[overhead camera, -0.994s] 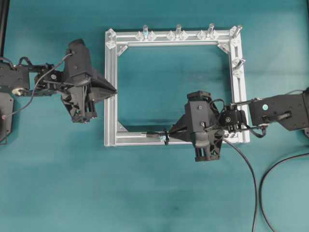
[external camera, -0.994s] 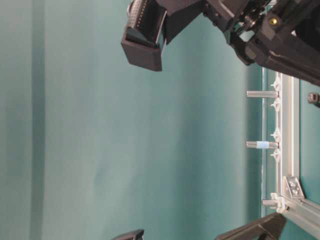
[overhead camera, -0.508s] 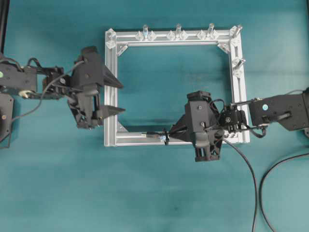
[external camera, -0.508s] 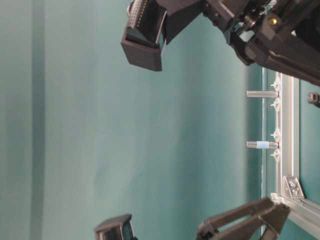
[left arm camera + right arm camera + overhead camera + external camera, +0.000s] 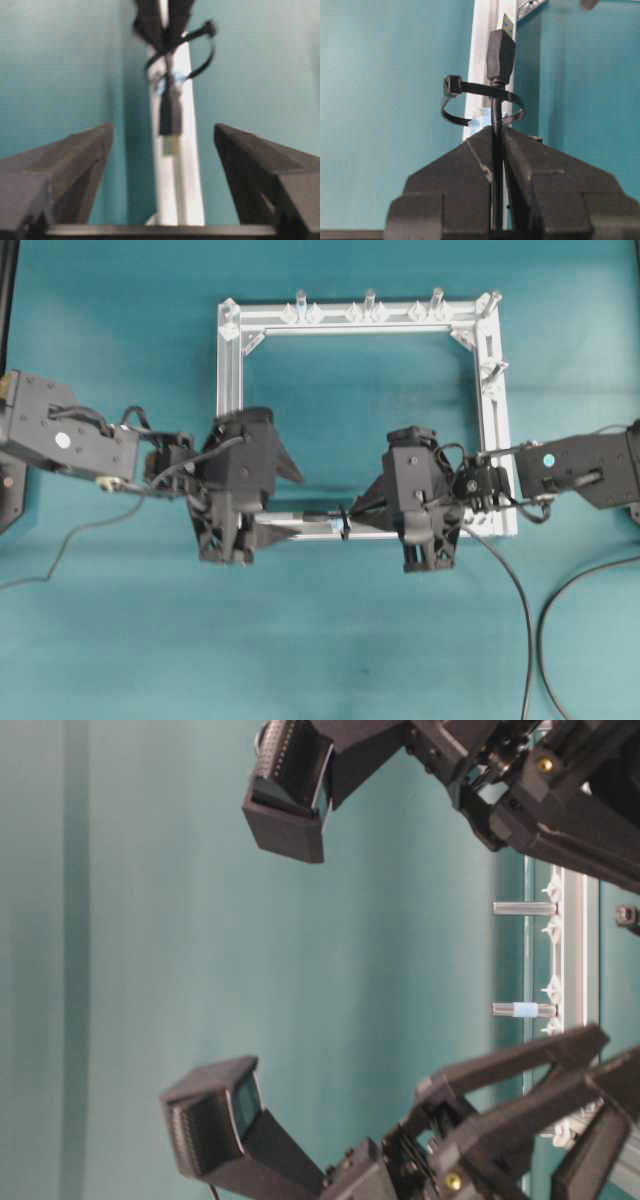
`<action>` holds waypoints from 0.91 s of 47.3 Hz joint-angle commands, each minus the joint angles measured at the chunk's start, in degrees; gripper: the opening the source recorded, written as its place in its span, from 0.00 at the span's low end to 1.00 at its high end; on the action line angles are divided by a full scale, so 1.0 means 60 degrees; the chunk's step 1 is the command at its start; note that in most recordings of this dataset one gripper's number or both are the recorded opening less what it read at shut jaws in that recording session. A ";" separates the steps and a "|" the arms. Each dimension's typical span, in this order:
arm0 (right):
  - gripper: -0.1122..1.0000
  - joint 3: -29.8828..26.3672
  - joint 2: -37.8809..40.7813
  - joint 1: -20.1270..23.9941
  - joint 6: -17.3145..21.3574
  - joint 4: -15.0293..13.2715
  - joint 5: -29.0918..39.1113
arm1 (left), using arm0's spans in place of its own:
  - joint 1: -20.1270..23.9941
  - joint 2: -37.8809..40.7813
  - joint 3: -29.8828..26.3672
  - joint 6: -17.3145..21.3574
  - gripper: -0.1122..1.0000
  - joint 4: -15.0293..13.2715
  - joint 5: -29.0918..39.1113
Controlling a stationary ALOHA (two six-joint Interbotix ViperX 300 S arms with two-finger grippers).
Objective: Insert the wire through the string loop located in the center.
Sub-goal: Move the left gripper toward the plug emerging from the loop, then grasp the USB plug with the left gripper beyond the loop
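Note:
The wire's plug [image 5: 501, 52] with its gold tip has passed through the string loop [image 5: 470, 88], a thin dark band with a pale blue fitting [image 5: 481, 118] on the frame's near rail. My right gripper [image 5: 495, 132] is shut on the wire just behind the loop. Overhead, the right gripper [image 5: 362, 516] sits right of the string loop [image 5: 343, 521] and the plug [image 5: 316, 517] sticks out left. My left gripper [image 5: 162, 129] is wide open, facing the plug [image 5: 170, 117], which hangs between its fingertips without touching. Overhead, the left gripper [image 5: 293, 500] straddles the rail.
A square aluminium frame [image 5: 230, 420] lies on the teal table, with upright pegs [image 5: 369, 302] along its far rail and right side. The wire [image 5: 515, 600] trails from the right gripper to the lower right, beside a thicker black cable [image 5: 560, 610].
My left arm swung from outside the frame's left rail down to the near rail and its jaws opened wide around the plug. The right gripper and the wire stayed put.

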 commanded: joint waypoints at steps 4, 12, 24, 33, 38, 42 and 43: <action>0.17 -0.0220 -0.0103 -0.0029 0.0000 0.0000 -0.0088 | -0.0117 0.0132 -0.0659 0.0000 0.84 0.0015 -0.0029; 0.17 -0.0220 -0.0103 -0.0044 0.0000 0.0000 -0.0073 | -0.0117 0.0498 -0.0937 0.0000 0.84 0.0029 -0.0029; 0.17 -0.0234 -0.0103 -0.0044 0.0000 0.0000 -0.0088 | -0.0132 0.0674 -0.0967 -0.0015 0.84 0.0029 -0.0029; 0.17 -0.0234 -0.0103 -0.0044 0.0000 0.0000 -0.0088 | -0.0132 0.0703 -0.0850 -0.0015 0.84 0.0029 -0.0029; 0.17 -0.0234 -0.0103 -0.0044 0.0000 0.0000 -0.0088 | -0.0117 0.0703 -0.0732 -0.0015 0.84 0.0029 -0.0029; 0.17 -0.0220 -0.0103 -0.0044 0.0000 0.0000 -0.0088 | -0.0117 0.0718 -0.0630 -0.0015 0.84 0.0029 -0.0029; 0.17 -0.0220 -0.0103 -0.0044 0.0000 0.0000 -0.0088 | -0.0117 0.0718 -0.0601 -0.0029 0.84 0.0029 -0.0029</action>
